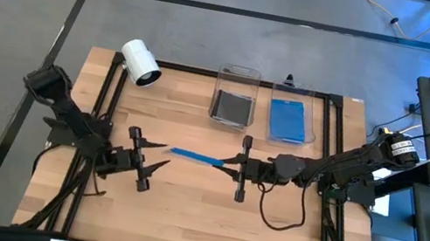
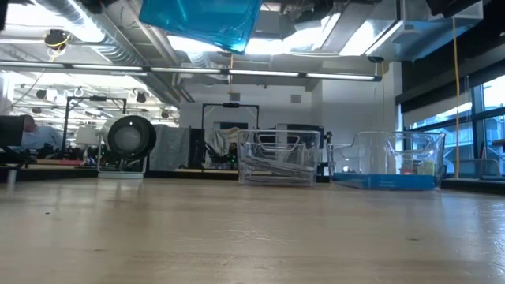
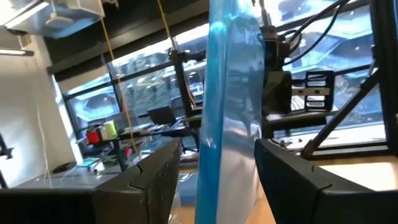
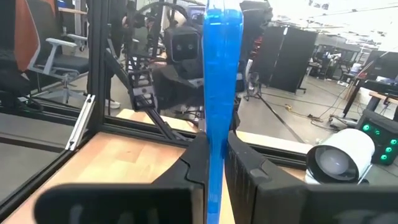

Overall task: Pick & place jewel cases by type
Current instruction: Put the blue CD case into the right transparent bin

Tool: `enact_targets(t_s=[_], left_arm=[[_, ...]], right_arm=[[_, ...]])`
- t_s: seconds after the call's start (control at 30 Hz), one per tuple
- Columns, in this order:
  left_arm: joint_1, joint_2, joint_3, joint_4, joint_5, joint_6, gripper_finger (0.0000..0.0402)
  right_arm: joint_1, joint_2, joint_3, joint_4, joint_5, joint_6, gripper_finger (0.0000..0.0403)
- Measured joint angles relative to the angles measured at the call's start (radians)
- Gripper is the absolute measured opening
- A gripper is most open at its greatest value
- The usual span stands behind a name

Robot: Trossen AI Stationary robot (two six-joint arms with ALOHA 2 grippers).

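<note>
The sorting looks nearly finished. The left bin (image 1: 234,97) holds dark jewel cases (image 1: 232,107) and the right bin (image 1: 293,114) holds blue jewel cases (image 1: 289,120) (how many lie in each stack I cannot tell). One blue jewel case (image 1: 198,157) is in the air above the table (image 1: 181,212), between the arms. The right pincer (image 1: 235,166) is closed on its edge, while the left pincer (image 1: 159,165) stands wide beside it, not holding. What remains, I judge, is placing this case with the blue ones.

White cam (image 1: 141,63), 2 clear bins (image 1: 238,76)
</note>
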Motion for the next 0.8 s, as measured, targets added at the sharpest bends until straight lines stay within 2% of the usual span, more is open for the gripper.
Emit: enact_targets(t_s=[0.2,0.4,0.6,0.73,0.8], left_arm=[[-0.108,-0.063,0.000,0.000,-0.093,0.076,0.0207],[-0.181,-0.129,0.000,0.001,-0.298,0.088,0.0208],[-0.202,-0.133,0.000,0.000,-0.409,0.088,0.0206],[-0.202,-0.133,0.000,0.000,-0.523,0.087,0.0207],[-0.202,-0.133,0.000,0.000,-0.540,0.086,0.0207]], right_arm=[[0.000,0.000,0.000,-0.067,0.089,0.009,0.0037],[0.000,-0.059,0.000,-0.202,0.225,0.068,0.0037],[0.000,-0.235,0.000,-0.451,0.393,0.156,0.0037],[-0.011,-0.395,0.000,-0.643,0.532,0.254,0.0037],[-0.033,-0.482,0.000,-0.719,0.547,0.313,0.0037]])
